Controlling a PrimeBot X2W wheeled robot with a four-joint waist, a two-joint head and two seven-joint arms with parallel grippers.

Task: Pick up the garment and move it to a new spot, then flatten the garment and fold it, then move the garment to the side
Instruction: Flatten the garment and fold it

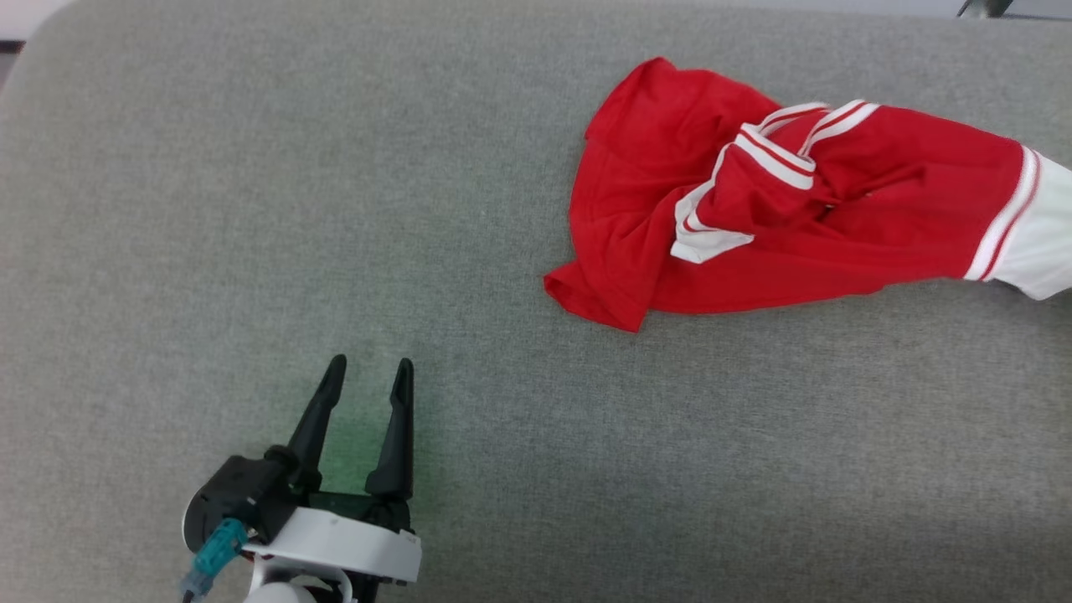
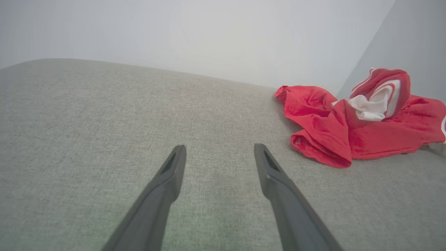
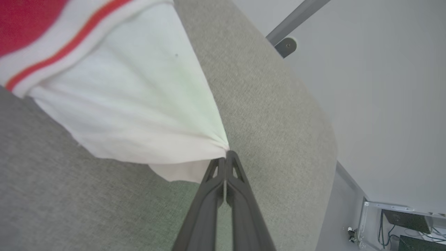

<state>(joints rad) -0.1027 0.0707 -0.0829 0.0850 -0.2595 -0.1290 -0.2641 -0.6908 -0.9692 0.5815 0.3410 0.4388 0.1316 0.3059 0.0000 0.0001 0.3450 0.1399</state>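
My right tool [image 3: 226, 155] is clenched on the white sleeve end [image 3: 139, 104] of the garment [image 1: 670, 184], which lies crumpled at the far right of the grey surface [image 1: 251, 209], long axis left-right. My left tool [image 1: 370, 368], released, sits well apart to its left.

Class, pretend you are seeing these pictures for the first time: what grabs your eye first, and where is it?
The crumpled red garment stands out, lying at the upper right of the grey padded surface. The right end effector is shut on its white sleeve end, while the left end effector is open at the lower left, apart from the cloth.
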